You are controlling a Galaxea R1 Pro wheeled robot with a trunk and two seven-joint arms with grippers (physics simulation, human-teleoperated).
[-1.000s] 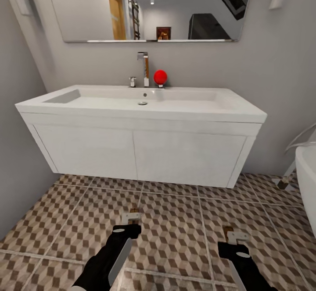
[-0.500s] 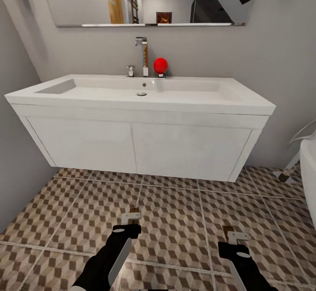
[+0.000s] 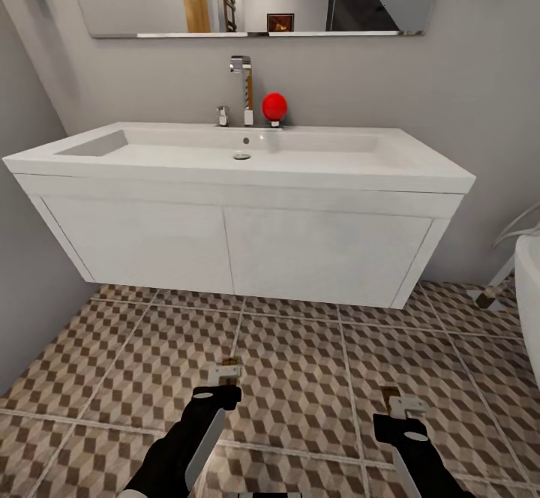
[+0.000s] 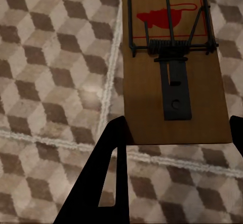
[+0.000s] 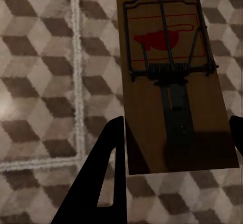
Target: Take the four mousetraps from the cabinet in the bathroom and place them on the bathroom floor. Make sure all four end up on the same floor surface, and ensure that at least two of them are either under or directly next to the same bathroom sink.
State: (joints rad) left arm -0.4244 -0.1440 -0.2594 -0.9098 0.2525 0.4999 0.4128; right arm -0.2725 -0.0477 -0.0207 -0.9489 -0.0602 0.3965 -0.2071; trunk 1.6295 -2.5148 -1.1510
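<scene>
1. No words, numbers or brand names can be read anywhere.
2. The mousetrap (image 4: 172, 67) in the left wrist view bears only a red printed shape inside a thin red frame, no lettering.
3. The mousetrap (image 5: 174, 82) in the right wrist view carries the same red mark, equally wordless.

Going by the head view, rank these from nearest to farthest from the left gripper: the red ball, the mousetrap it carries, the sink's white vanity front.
1. The mousetrap, held at the left gripper.
2. The vanity front, ahead across the tiled floor.
3. The red ball, behind the basin beside the tap.
</scene>
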